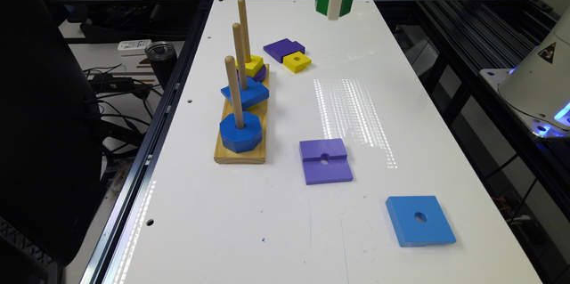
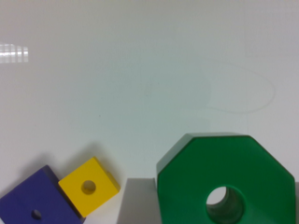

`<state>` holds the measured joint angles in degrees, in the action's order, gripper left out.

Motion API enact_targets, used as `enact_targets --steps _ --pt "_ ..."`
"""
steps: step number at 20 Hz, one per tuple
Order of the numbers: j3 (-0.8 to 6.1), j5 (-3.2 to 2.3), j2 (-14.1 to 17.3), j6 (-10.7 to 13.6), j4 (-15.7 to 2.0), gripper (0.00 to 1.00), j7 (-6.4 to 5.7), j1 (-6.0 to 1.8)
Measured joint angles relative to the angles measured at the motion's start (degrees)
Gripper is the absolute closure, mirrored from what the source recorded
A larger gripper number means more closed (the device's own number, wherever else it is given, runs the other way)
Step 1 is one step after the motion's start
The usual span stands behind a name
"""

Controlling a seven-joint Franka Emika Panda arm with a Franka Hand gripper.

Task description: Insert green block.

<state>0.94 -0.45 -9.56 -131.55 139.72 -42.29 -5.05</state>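
The green block (image 1: 345,1) is a thick octagon with a round centre hole, held in the air above the far end of the white table (image 1: 276,230). My gripper (image 1: 334,6) is shut on it, with a white finger crossing its front. In the wrist view the green block (image 2: 224,182) sits close to the camera, a grey finger (image 2: 135,200) against its side. The wooden peg base (image 1: 240,152) stands at the exterior view's left with three upright pegs (image 1: 234,92). A blue octagon (image 1: 240,131) sits on the nearest peg.
A blue square (image 1: 245,92) is on the middle peg, and yellow and purple pieces (image 1: 253,66) on the far one. Loose on the table lie a dark purple block (image 1: 283,49), a yellow square (image 1: 297,61), a purple square (image 1: 325,160) and a blue square (image 1: 420,220). The robot base (image 1: 539,83) stands at the right.
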Motion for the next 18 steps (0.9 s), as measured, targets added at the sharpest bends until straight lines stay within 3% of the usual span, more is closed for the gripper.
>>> enact_targets --steps 8,18 --pt "0.01 0.02 -1.13 2.68 -1.56 1.0 0.0 0.0" --pt "0.01 0.03 -1.56 2.95 -1.7 1.0 0.0 0.0"
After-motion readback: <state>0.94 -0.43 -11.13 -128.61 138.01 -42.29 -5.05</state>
